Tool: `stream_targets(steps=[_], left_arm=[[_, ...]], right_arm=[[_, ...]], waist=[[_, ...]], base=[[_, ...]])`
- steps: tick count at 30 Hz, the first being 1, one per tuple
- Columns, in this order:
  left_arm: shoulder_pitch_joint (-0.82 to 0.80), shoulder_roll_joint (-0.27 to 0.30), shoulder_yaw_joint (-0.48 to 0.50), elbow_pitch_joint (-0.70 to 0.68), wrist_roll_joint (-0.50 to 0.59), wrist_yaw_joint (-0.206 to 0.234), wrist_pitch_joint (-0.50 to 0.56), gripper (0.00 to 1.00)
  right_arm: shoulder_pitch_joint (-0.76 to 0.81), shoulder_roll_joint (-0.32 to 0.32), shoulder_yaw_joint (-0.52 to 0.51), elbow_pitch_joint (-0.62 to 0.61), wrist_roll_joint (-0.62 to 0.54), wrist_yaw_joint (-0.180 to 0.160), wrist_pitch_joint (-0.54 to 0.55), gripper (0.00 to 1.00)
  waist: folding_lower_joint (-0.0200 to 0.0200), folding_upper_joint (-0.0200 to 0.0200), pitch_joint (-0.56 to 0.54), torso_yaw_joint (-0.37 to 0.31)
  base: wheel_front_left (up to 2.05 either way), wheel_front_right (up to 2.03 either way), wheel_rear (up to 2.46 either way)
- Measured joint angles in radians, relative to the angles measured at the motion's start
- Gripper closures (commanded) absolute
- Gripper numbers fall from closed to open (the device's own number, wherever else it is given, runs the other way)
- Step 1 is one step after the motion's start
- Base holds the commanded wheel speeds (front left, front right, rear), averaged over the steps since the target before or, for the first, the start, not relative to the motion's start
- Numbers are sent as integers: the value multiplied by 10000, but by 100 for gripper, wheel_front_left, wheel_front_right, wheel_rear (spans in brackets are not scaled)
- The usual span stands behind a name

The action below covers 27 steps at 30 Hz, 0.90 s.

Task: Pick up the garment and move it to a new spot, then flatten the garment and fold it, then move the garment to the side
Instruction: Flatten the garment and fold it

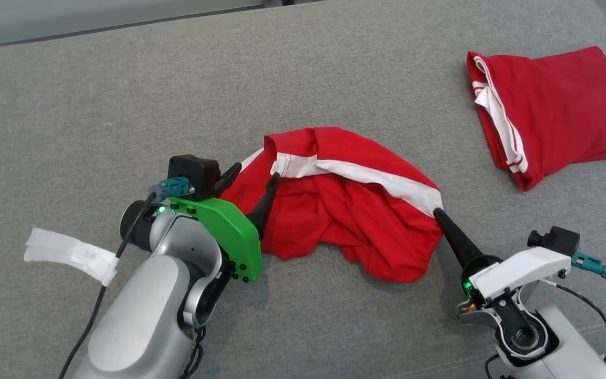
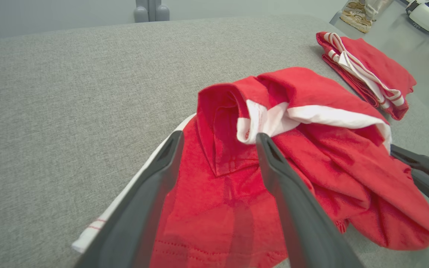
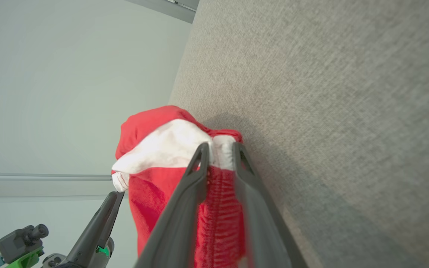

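Note:
A crumpled red garment with a white band lies in the middle of the grey padded surface. My left gripper stands open at its left end, one finger on each side of a raised fold, low over the cloth. My right gripper is at the garment's right end, its fingers pinched on the white band and red hem. In the left wrist view the right gripper's dark fingers show at the right edge.
A second red garment with white trim lies folded at the far right, also in the left wrist view. The surface's far edge runs along the top, with pale floor beyond. Bare grey surface spreads to the left and behind the garment.

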Motion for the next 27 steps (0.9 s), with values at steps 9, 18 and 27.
stream_targets(steps=[9, 18, 27], left_arm=[[2, 77, 31, -113, -107, -2, 92, 0], [19, -192, 111, -226, -1411, -267, 836, 0], [-466, -165, 339, 102, -1202, -96, 880, 0]], right_arm=[[-1, -188, 8, -299, 8, 0, -13, 100], [-41, -805, -44, -938, -123, 0, -71, 100], [-211, -744, 364, -1122, -295, 0, -15, 100]], waist=[[0, 0, -36, -48], [0, 0, 74, -318], [0, 0, 165, -738]], base=[[0, 0, 0], [0, 0, 0], [0, 0, 0]])
